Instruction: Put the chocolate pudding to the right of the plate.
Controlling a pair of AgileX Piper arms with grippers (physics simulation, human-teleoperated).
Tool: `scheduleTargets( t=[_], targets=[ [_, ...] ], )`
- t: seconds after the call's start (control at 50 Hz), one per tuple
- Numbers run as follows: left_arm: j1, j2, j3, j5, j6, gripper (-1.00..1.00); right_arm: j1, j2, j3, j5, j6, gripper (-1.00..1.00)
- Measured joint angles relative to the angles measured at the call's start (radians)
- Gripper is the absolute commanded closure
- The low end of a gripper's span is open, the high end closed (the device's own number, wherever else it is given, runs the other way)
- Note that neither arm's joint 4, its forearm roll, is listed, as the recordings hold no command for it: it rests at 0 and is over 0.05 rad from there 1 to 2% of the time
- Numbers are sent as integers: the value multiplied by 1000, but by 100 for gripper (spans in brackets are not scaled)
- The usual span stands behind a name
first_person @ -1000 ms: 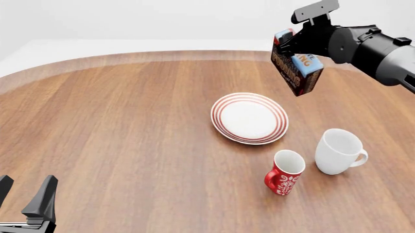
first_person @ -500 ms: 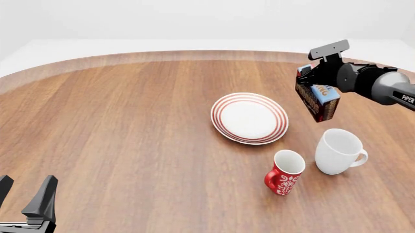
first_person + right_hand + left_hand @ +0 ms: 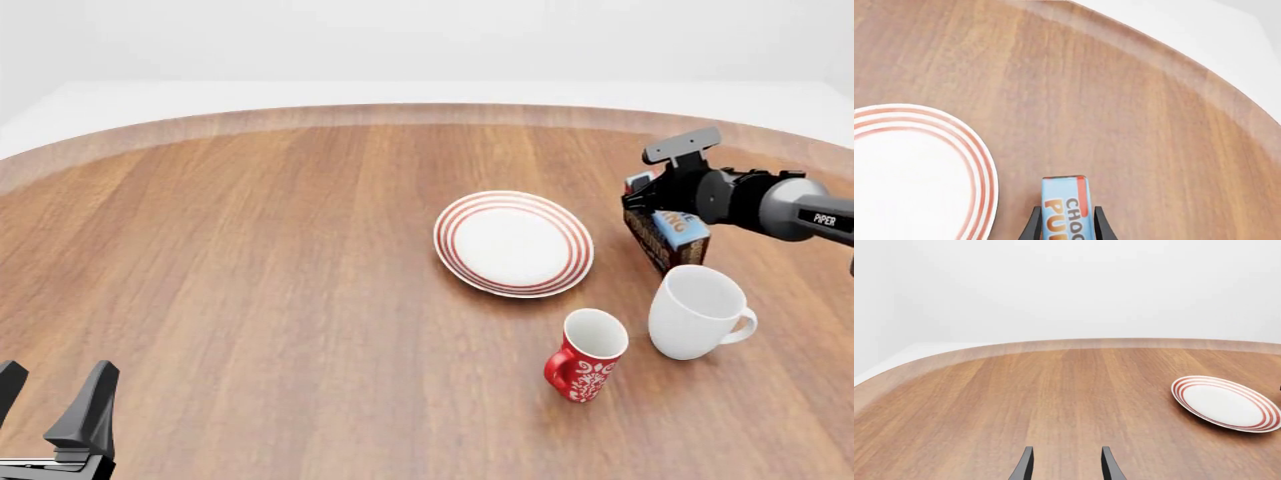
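The chocolate pudding (image 3: 675,237), a brown-sided carton with a light-blue top, is held in my right gripper (image 3: 663,208), low over the table just right of the plate (image 3: 514,243). The plate is white with red rings. In the right wrist view the carton (image 3: 1066,202) sits between the two dark fingers, with the plate (image 3: 914,170) beside it. I cannot tell whether the carton touches the table. My left gripper (image 3: 47,400) is open and empty at the near left corner. Its wrist view shows its spread fingertips (image 3: 1024,466) and the plate (image 3: 1224,402) far off.
A plain white mug (image 3: 697,312) stands just in front of the held carton. A red patterned mug (image 3: 585,355) stands to its left, in front of the plate. The curved far table edge (image 3: 400,112) runs behind.
My right gripper has carried the carton down and to the right, from high above the table's back to low beside the plate's right side. The left arm has not moved.
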Motion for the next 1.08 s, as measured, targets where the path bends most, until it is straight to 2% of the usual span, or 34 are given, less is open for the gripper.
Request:
scheduleTargets(
  t=[0.06,0.08,0.28,0.4,0.54,0.68,0.86,1.08],
  targets=[
    [0,0,0,0,0,-100,-9,4,4,-5,-6,100],
    [0,0,0,0,0,-100,-11,6,5,-6,-7,-100],
    [0,0,0,0,0,-100,-31,-3,4,-1,16,-100],
    [0,0,0,0,0,-100,4,-108,-24,55,32,-100],
    [0,0,0,0,0,-100,98,-319,-139,191,33,-100],
    [0,0,0,0,0,-100,218,-538,-265,325,4,-100],
    [0,0,0,0,0,-100,363,-764,-318,384,-12,-100],
    [0,0,0,0,0,-100,431,-900,-335,433,-6,-100]
  ],
)
